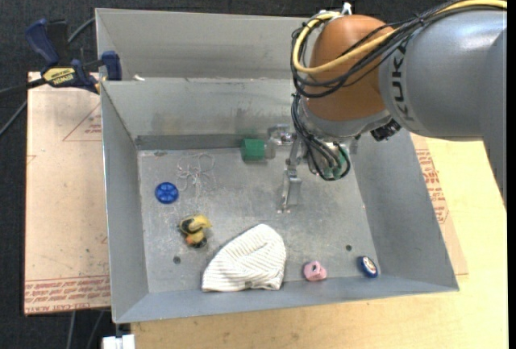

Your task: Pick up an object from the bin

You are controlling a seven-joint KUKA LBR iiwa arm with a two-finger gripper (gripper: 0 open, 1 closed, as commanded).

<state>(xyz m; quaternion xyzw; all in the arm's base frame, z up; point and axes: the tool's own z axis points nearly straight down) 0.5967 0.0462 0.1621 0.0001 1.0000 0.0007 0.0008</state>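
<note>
Over the middle of the bin (121, 194), in the camera view, the gripper (285, 206) hangs down from the wrist with its tip above bare grey floor. From this angle it reads as one narrow metal strip, so I cannot tell how far open it stands, nor whether it has hold of anything. The arm (459, 73) comes in from the right, thick and grey, and its wrist carries a rounded orange cover (347, 65) with cables (330, 162) looped around and beneath it.

Nearest to the gripper is a small green block (253, 149), up and to the left of it, lying by the foot of the far wall and apart from the tip. Below the gripper, toward the near wall, a white cloth (246, 259) lies crumpled in a low mound, also apart from it.

Along the near wall to the right of the cloth sits a small pink piece (314, 271), and further right a little blue and white piece (368, 266). On the left side of the floor lie a round blue disc (166, 193) and, below it, a yellow and black toy (194, 230), just beside the upper left edge of the cloth. Both are well apart from the gripper.
</note>
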